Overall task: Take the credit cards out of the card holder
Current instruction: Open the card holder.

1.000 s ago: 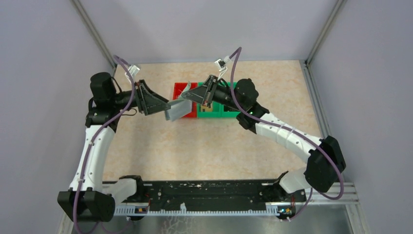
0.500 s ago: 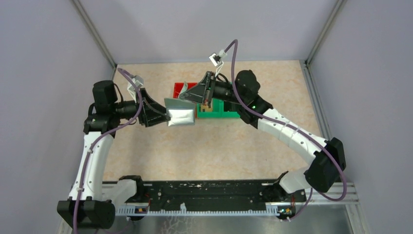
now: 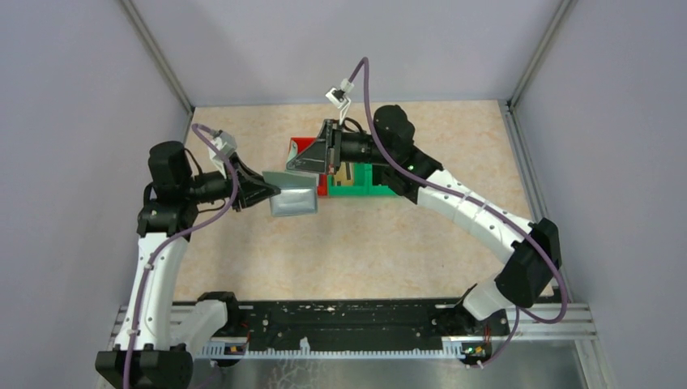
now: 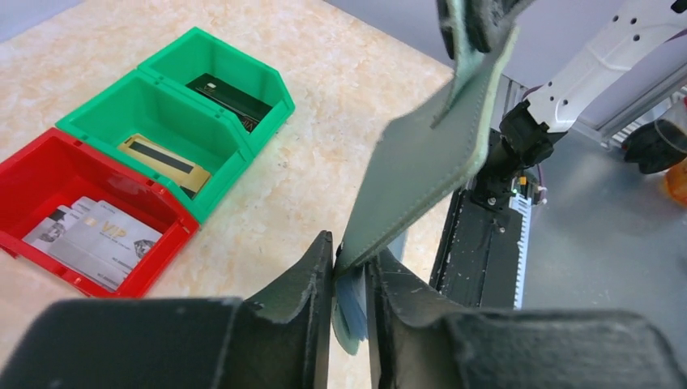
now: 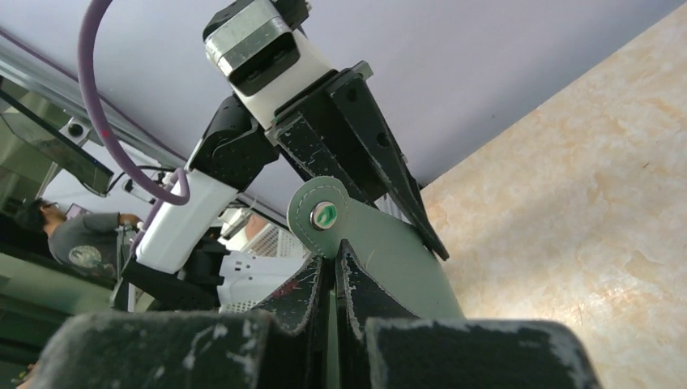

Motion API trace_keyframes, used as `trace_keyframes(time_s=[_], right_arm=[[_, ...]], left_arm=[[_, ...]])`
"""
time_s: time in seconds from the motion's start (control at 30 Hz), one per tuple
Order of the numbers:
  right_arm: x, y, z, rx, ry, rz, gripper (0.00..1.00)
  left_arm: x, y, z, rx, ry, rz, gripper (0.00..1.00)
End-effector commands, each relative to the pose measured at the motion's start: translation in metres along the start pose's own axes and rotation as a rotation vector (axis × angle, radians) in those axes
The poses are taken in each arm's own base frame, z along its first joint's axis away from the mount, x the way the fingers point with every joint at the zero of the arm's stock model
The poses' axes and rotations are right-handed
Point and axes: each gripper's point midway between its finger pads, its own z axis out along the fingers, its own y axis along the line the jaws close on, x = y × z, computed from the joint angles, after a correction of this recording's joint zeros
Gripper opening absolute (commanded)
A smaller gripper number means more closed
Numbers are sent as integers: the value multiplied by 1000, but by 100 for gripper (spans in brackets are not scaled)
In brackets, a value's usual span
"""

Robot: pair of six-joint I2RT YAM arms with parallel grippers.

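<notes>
Card holder (image 3: 293,198), long axis seemingly left-right, pinched by left claw (image 4: 350,259) and right claw (image 5: 334,261).

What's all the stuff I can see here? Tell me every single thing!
card holder: one, grey-green, held above the table between both grippers
red bin: one, red, on the table
green bins: two, green, in a row beside the red bin
silver cards: two by the look of it, silver-grey, in the red bin
gold card: one, gold with a dark stripe, in the green bin next to the red one
dark card: one, black, in the other green bin
table: one, beige marbled
left gripper: one, black, shut on one edge of the card holder
right gripper: one, black, shut on the card holder near its snap tab
</notes>
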Motion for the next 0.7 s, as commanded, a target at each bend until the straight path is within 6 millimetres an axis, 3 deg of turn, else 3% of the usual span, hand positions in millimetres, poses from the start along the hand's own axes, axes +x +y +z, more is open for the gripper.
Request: trace_keyframes(time_s=[0.0,0.23,0.3,0.43,0.67], right_arm=[[-18,30,2,-66,-27,-44,0],[-21,36,2,-83,-19,-40,0],[-21,37,1,-81,-16,-47,2],[-20,34,0,-65,-9,-65,24],[-34,30,-13,-42,-40,-95,44]], left_arm=[[-11,-9,-4,13,-39,129,21],[-14,-17,-5,48,-46,162,0],[-16,-19,-5,55,-51,167,0],[-21,-25,-5,85,-61,163,0],[-30,-37,-7,121,-84,118,0]])
